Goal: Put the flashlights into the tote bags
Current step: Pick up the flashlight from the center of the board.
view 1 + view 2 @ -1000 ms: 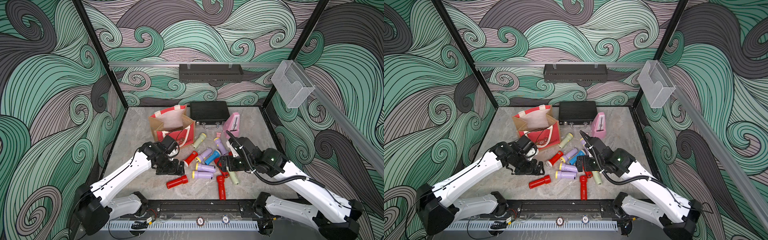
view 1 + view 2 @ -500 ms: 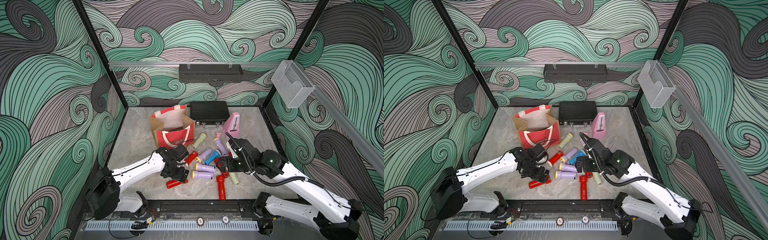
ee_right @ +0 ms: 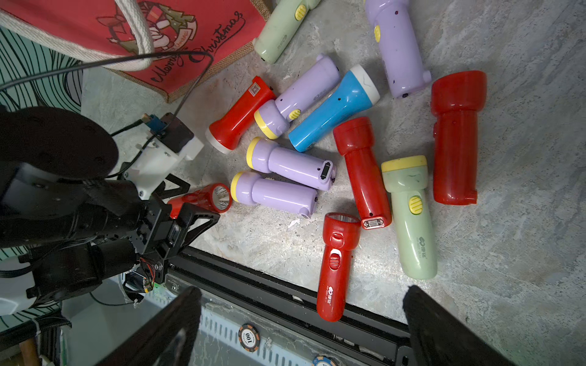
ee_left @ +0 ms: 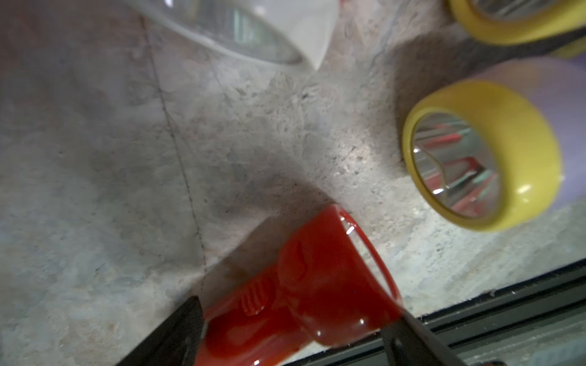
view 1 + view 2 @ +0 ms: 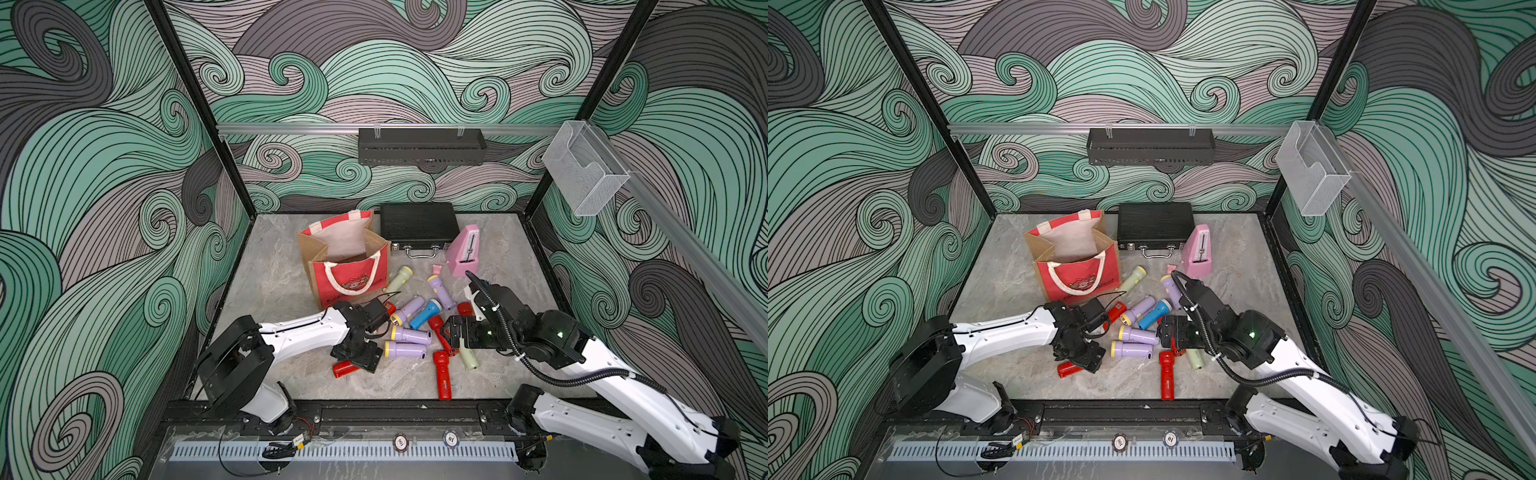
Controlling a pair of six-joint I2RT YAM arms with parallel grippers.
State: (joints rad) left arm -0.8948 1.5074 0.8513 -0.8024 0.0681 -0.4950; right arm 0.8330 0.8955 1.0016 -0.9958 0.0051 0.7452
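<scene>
Near the front rail (image 5: 374, 411), our left gripper (image 5: 362, 359) is down over a red flashlight (image 4: 317, 285) lying flat on the table (image 5: 282, 291). One finger (image 4: 171, 339) sits on each side where the body widens into the head. We judge that a sensible hold, since the flare would stop it slipping out. Whether the fingers press it or stand just off it we cannot tell. Our right gripper (image 3: 302, 293) hangs spread wide and empty above the pile of other flashlights (image 3: 364, 171), parked there, we think, so the arms do not crowd. The tote bag (image 5: 353, 282) stands upright behind the pile, mouth open upward, so a flashlight can be dropped in from above.

Both top views hide most of the red flashlight under the gripper; only its tail end sticks out. The left wrist view fills that gap: switch, flared head, both finger edges, and the yellow head of a lilac flashlight (image 4: 507, 158) just beside. The right wrist view shows the bag's printed front most clearly. Only the top views look into the bag; its visible lining holds no flashlight.
</scene>
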